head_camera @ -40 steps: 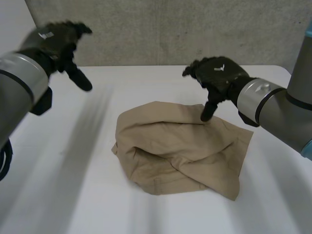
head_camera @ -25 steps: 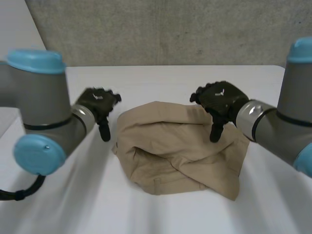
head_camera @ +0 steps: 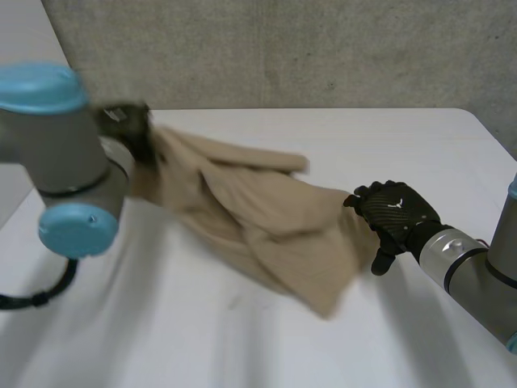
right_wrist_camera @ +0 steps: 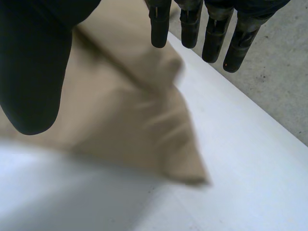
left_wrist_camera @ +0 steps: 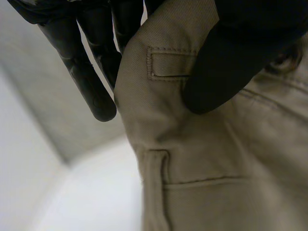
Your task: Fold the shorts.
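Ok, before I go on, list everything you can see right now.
Shorts: one, tan, waistband end lifted off the table at the left hand, the rest trailing down toward the right hand.
Belt loop: one, tan, on the waistband beside the left hand's thumb.
Table: one, white, under the shorts.
Wall: one, grey concrete, behind the table.
Arms: two, grey with light-blue caps, left arm and right arm at the table's sides.
Left hand: one, black, pinching the waistband between thumb and fingers.
Right hand: one, black, fingers straight, at the shorts' low end; contact unclear.
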Controlling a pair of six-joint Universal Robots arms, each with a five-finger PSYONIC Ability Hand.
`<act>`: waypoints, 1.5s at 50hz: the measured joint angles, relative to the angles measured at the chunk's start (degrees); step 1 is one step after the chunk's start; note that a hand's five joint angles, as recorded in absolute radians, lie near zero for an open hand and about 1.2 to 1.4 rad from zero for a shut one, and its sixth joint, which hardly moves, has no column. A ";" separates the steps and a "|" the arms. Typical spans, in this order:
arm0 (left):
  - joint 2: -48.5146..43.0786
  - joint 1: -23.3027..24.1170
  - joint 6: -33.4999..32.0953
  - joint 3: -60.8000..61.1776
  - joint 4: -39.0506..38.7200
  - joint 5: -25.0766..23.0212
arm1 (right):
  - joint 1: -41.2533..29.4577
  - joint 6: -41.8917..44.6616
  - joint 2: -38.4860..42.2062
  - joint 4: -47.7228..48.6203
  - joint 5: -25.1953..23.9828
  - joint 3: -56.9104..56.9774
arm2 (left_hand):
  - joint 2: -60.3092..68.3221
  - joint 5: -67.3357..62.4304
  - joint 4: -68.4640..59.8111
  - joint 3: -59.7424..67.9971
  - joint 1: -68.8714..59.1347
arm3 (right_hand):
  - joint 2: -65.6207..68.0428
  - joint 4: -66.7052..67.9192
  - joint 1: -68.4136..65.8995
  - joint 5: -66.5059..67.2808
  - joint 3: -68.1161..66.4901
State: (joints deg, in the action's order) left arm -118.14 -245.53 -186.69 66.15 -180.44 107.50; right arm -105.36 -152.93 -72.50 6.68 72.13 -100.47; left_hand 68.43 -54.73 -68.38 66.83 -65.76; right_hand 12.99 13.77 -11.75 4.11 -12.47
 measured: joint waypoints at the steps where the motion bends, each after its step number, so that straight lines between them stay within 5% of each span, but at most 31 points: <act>1: 2.26 -0.20 -0.15 -0.01 -2.42 2.05 | 0.05 -0.03 -0.06 0.14 -0.05 -0.05 | 0.03 0.00 0.00 0.00 0.00 | 0.00 0.00 0.00 0.00 0.00; 6: 9.38 -0.24 -1.07 -0.38 -10.04 3.59 | 0.02 -0.09 -0.34 1.20 0.02 -0.46 | 0.22 0.00 -0.04 0.40 0.00 | 0.00 0.00 0.00 0.00 0.00; 12: 12.09 3.59 -2.36 -1.88 -14.28 -3.65 | -0.08 -0.10 -0.52 1.98 0.16 -1.26 | 0.40 0.00 -0.27 0.74 0.00 | 0.00 0.00 0.00 0.00 0.00; 19: 5.26 12.71 -2.75 -2.56 -14.25 -11.82 | -0.11 -0.09 -0.87 2.11 0.28 -1.72 | -0.84 0.10 0.64 0.03 0.24 | 0.00 0.00 0.00 0.00 0.00; 22: 1.20 16.74 -2.84 -2.00 -12.90 -15.03 | -0.08 -0.12 -1.07 2.24 0.33 -1.85 | -18.93 14.47 18.09 -17.17 17.43 | 0.00 0.00 0.00 0.00 0.00; 24: -1.45 19.55 -3.20 -1.24 -10.86 -18.12 | -0.02 -0.20 -1.24 2.53 0.40 -1.93 | -41.33 35.42 41.12 -36.97 42.44 | 0.00 0.00 0.00 0.00 0.00; 29: -4.09 22.80 -4.74 0.06 -5.35 -23.36 | 0.11 -0.99 -1.56 3.14 0.63 -1.97 | -55.62 52.19 55.53 -53.68 53.85 | 0.00 0.00 0.00 0.00 0.00; 33: -3.45 22.51 -5.48 0.48 -2.86 -23.26 | 0.30 -2.35 -1.86 3.37 0.77 -1.70 | -55.62 52.19 55.53 -53.68 53.84 | 0.00 0.00 0.00 0.00 0.00; 41: 6.51 16.54 -5.48 4.06 -0.27 -12.42 | 1.26 -5.39 -5.21 3.44 3.32 0.97 | -55.63 52.19 55.53 -53.68 53.85 | 0.00 0.00 0.00 0.00 0.00; 44: 7.28 16.18 -5.46 4.43 -0.29 -11.83 | 1.28 -5.50 -5.44 3.44 3.56 1.20 | -55.64 52.19 55.53 -53.68 53.85 | 0.00 0.00 0.00 0.00 0.00; 49: 16.81 10.72 -4.75 8.39 0.16 -6.79 | 1.08 -7.79 -9.99 2.64 9.98 7.72 | -55.68 52.19 55.53 -53.68 53.85 | 0.00 0.00 -0.01 0.00 0.00; 59: 22.69 3.91 -1.31 5.20 11.15 -6.94 | 0.29 -11.81 -12.22 -10.76 15.81 23.41 | -55.80 52.19 55.66 -53.70 53.85 | 0.00 0.00 -0.01 0.00 0.23; 66: 23.37 2.36 -0.64 2.03 19.74 -8.41 | -0.28 -16.59 -11.11 -18.44 15.44 27.84 | -56.16 52.19 56.01 -53.98 53.85 | 0.00 0.00 -0.01 0.00 0.23; 75: 23.67 2.51 -1.08 3.33 20.91 -10.40 | -0.47 -17.36 -10.25 -18.53 14.51 26.49 | -56.35 52.19 56.01 -53.98 53.85 | 0.00 0.00 -0.01 0.00 0.23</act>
State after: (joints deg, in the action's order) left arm -94.47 -243.02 -187.78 69.48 -159.52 97.10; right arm -105.83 -170.29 -82.76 -11.86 86.64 -73.98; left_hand 12.08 -2.54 -12.36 12.85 -11.91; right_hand 12.99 13.77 -11.76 4.11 -12.24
